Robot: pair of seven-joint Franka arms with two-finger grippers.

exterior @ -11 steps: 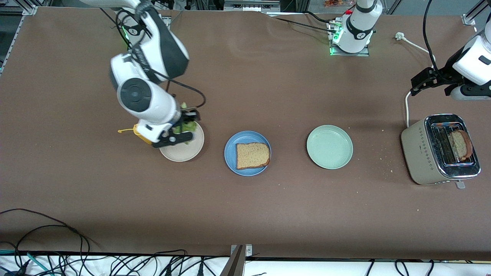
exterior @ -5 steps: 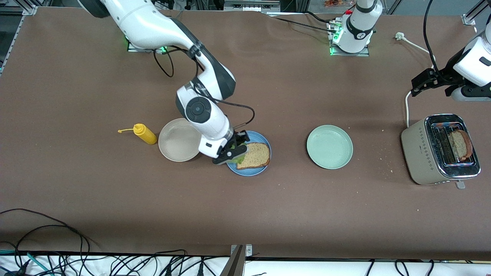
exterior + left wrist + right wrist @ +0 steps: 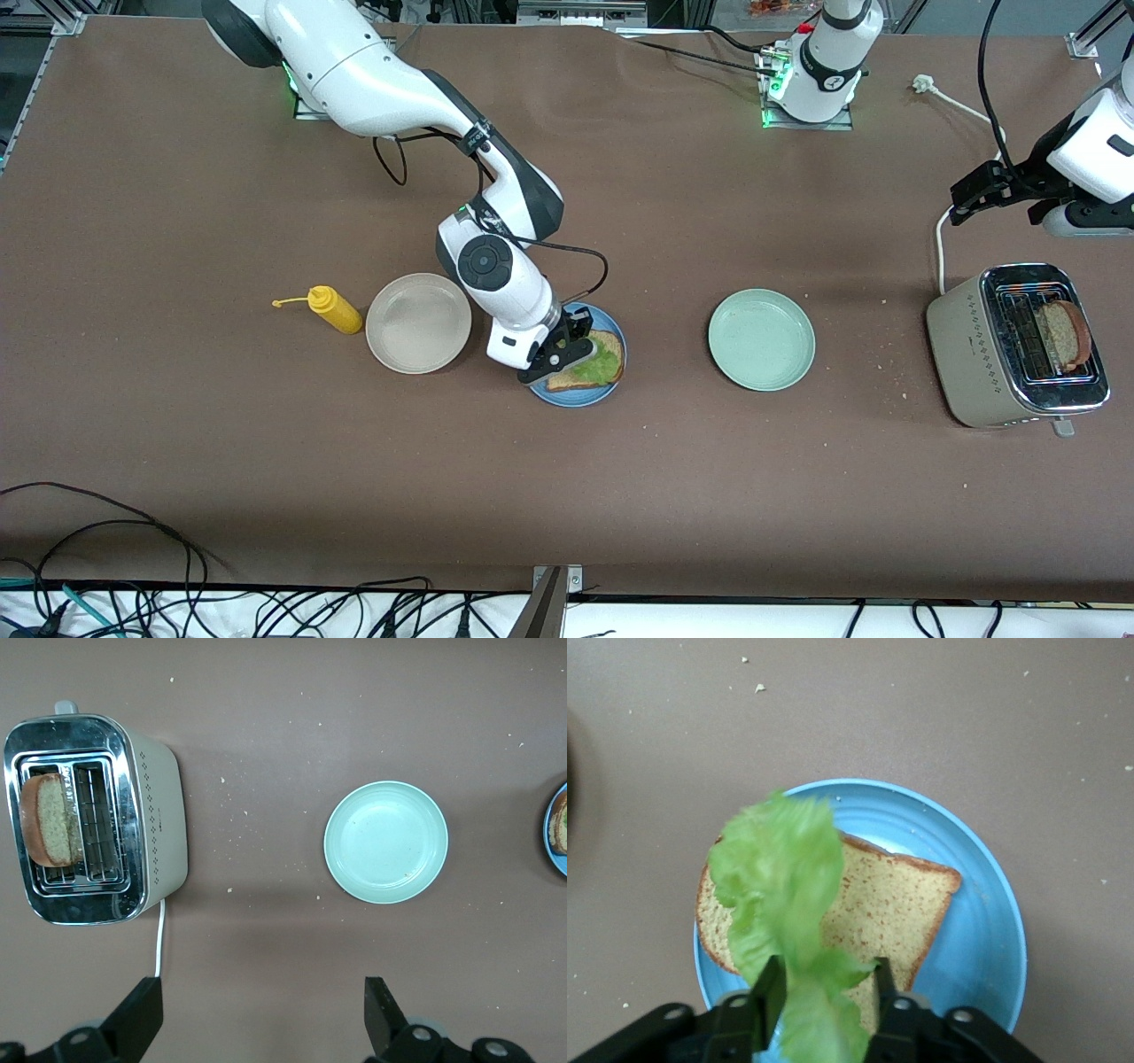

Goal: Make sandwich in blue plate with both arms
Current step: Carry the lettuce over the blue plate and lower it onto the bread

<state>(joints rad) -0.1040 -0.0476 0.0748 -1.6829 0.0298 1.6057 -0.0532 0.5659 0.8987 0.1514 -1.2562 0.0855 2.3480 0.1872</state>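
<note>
Brown table (image 3: pixel 266 461), right tool (image 3: pixel 824 997) gripping lettuce (image 3: pixel 784 895) over blue plate (image 3: pixel 992 930), left tool (image 3: pixel 264 1014) spread

The high front camera faces both robots; wrist cameras look straight down, sharing the blue plate (image 3: pixel 992 904).

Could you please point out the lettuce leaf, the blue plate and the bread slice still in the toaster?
lettuce leaf (image 3: pixel 784 877), right wrist view, middle of the leaf.
blue plate (image 3: pixel 983 930), right wrist view, bare inner surface beside the bread.
bread slice in the toaster (image 3: pixel 49 819), left wrist view, cut face.
</note>
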